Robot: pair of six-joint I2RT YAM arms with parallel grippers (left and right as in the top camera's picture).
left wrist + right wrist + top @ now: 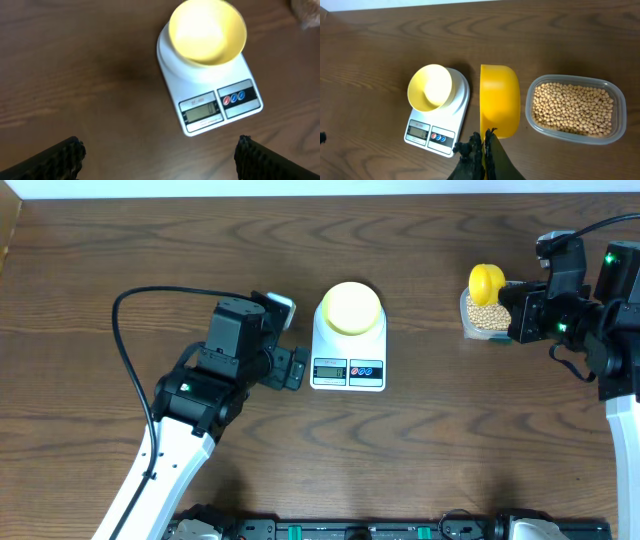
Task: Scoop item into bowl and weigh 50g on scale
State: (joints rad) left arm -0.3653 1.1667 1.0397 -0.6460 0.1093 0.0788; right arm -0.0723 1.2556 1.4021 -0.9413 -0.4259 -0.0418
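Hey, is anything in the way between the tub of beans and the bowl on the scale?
Nothing visible. Only bare table lies between the tub of beans and the scale with the open bowl. The right gripper holds the scoop at the tub; the left gripper sits beyond the scale.

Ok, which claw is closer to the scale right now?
Left. The left claw sits open just left of the scale; the right claw is far off by the bean tub, holding the yellow scoop.
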